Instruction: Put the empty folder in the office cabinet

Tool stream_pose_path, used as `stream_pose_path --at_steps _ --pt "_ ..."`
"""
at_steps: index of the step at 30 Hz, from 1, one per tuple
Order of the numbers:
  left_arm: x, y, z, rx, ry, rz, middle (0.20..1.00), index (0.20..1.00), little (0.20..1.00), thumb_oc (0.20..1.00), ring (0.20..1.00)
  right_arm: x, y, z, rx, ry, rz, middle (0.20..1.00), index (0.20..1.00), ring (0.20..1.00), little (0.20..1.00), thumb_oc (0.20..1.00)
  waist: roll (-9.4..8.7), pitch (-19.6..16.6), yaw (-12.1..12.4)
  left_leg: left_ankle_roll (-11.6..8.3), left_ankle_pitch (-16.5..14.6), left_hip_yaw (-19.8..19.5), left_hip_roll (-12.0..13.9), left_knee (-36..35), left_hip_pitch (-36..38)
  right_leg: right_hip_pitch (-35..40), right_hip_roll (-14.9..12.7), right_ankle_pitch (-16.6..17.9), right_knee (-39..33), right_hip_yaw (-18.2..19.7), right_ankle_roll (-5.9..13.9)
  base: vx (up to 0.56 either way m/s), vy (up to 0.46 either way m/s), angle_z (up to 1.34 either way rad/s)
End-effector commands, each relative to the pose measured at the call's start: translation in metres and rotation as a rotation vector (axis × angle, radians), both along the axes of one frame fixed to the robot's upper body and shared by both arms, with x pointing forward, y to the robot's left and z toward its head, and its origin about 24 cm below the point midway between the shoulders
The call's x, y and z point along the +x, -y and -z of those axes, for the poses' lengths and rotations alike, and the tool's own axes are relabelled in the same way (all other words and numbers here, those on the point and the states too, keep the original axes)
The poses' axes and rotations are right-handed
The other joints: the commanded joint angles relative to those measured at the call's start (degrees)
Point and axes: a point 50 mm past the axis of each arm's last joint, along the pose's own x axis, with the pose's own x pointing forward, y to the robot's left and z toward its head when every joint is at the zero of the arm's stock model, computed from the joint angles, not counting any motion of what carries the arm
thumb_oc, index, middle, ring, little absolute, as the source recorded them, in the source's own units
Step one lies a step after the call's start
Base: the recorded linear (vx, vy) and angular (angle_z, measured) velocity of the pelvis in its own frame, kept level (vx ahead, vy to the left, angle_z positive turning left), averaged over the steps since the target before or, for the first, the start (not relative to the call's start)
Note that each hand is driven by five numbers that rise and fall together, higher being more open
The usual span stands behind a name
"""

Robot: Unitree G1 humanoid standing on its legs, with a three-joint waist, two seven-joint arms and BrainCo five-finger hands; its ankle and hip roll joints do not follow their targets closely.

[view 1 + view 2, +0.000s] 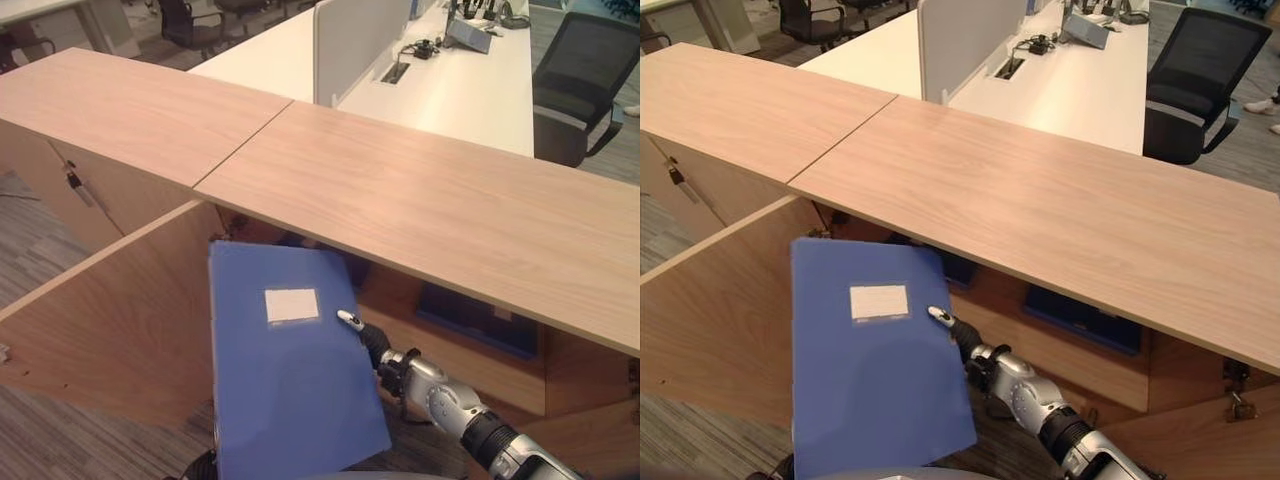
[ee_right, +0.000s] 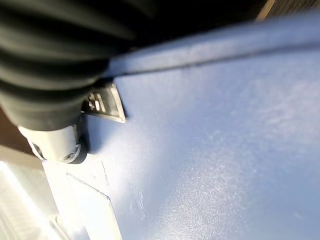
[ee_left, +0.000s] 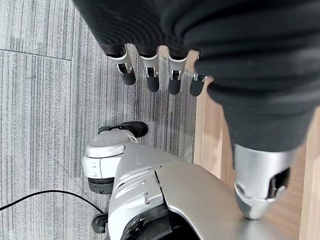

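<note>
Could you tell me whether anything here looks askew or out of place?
Nothing looks damaged or spilled. The blue folder is tilted in front of the open cabinet, pinched at its edge by the right hand; that fits carrying it in. The left hand hangs open over the floor.

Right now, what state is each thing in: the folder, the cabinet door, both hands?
Blue folder: closed, held up in front of the open cabinet, not yet inside.
Cabinet door: swung open to the robot's left.
Neighbouring cabinet door: closed.
Right hand: thumb pinching the folder's right edge.
Left hand: fingers relaxed, holding nothing, hanging over the floor.
Office chair: unoccupied, behind the desk.
</note>
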Motion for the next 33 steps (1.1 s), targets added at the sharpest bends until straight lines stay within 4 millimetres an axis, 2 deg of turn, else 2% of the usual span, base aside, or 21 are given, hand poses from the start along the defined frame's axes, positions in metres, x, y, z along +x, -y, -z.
stream_pose_path --at_steps 1,8,12,13,14,16,19,20,28,33 --pt "0.014 0.007 0.001 -0.003 0.000 0.072 1.000 1.000 1.000 1.000 1.000 0.011 -0.015 -0.022 0.121 0.063 -0.014 0.200 0.200 0.200 0.200 0.200 -0.03 0.91 2.21 -0.91 -5.38 2.07 4.02 0.72 3.79 -5.16 -5.59 -2.35 7.01 1.40 4.09 0.00 0.000 0.00" --pt "0.017 0.008 0.001 -0.001 0.007 0.071 1.000 1.000 1.000 1.000 1.000 0.009 -0.009 -0.016 0.106 0.042 0.017 0.200 0.200 0.200 0.200 0.200 0.02 0.80 2.03 -0.91 -5.48 2.04 4.00 0.72 3.89 -5.14 -5.52 -2.44 7.05 1.26 4.07 0.00 0.000 0.00" --pt "0.017 0.011 0.003 -0.006 0.007 0.053 1.000 1.000 1.000 1.000 1.000 0.015 0.005 -0.013 0.105 0.038 0.140 0.200 0.200 0.200 0.200 0.200 0.08 0.76 1.72 -0.86 -5.50 2.17 4.02 0.72 3.93 -5.15 -5.51 -2.37 7.10 1.42 4.10 0.00 0.000 0.00" --pt "0.015 0.015 0.005 -0.012 0.002 0.035 1.000 1.000 1.000 1.000 1.000 0.020 0.019 -0.012 0.126 0.034 0.269 0.200 0.200 0.200 0.200 0.200 0.15 0.67 1.38 -0.81 -5.57 2.28 4.07 0.72 3.98 -5.13 -5.47 -2.37 6.99 1.49 4.14 0.00 0.000 0.00" --pt "0.014 0.016 0.006 -0.013 -0.001 0.026 1.000 1.000 1.000 1.000 1.000 0.022 0.023 -0.013 0.139 0.035 0.313 0.200 0.200 0.200 0.200 0.200 0.20 0.66 1.19 -0.76 -5.57 2.30 4.08 0.72 3.98 -5.12 -5.48 -2.37 6.99 1.52 4.12 0.00 0.000 0.00" --pt "0.014 0.016 0.006 -0.013 -0.001 0.027 1.000 1.000 1.000 1.000 1.000 0.022 0.024 -0.013 0.139 0.035 0.314 0.200 0.200 0.200 0.200 0.200 0.19 0.67 1.24 -0.76 -5.58 2.31 4.08 0.72 3.99 -5.12 -5.48 -2.38 6.99 1.53 4.12 0.00 0.000 0.00" --pt "0.009 0.020 0.009 -0.015 -0.014 -0.015 1.000 1.000 1.000 1.000 1.000 0.028 0.051 -0.012 0.216 0.029 0.581 0.200 0.200 0.200 0.200 0.200 0.51 0.36 0.38 -0.58 -5.78 2.46 4.02 0.72 4.20 -5.13 -5.39 -2.44 6.99 1.77 4.14 0.00 0.000 0.00" --pt "0.009 0.020 0.009 -0.015 -0.014 -0.014 1.000 1.000 1.000 1.000 1.000 0.028 0.051 -0.012 0.216 0.029 0.582 0.200 0.200 0.200 0.200 0.200 0.50 0.37 0.42 -0.58 -5.79 2.47 4.02 0.72 4.21 -5.13 -5.38 -2.46 7.00 1.78 4.14 0.00 0.000 0.00" --pt "0.009 0.030 0.013 -0.011 -0.006 -0.046 1.000 1.000 1.000 1.000 1.000 0.046 0.090 -0.031 0.403 0.065 1.012 0.200 0.200 0.200 0.200 0.200 1.02 0.07 -0.25 -0.32 -6.29 2.53 3.79 0.72 4.62 -4.87 -5.21 -2.75 7.07 2.05 4.13 0.00 0.000 0.00" --pt "0.010 0.033 0.013 -0.010 -0.002 -0.051 1.000 1.000 1.000 1.000 1.000 0.050 0.102 -0.039 0.472 0.077 1.136 0.200 0.200 0.200 0.200 0.200 1.23 -0.10 -0.14 -0.28 -6.43 2.45 3.74 0.72 4.69 -4.75 -5.17 -2.91 7.06 2.01 4.15 0.00 0.000 0.00"
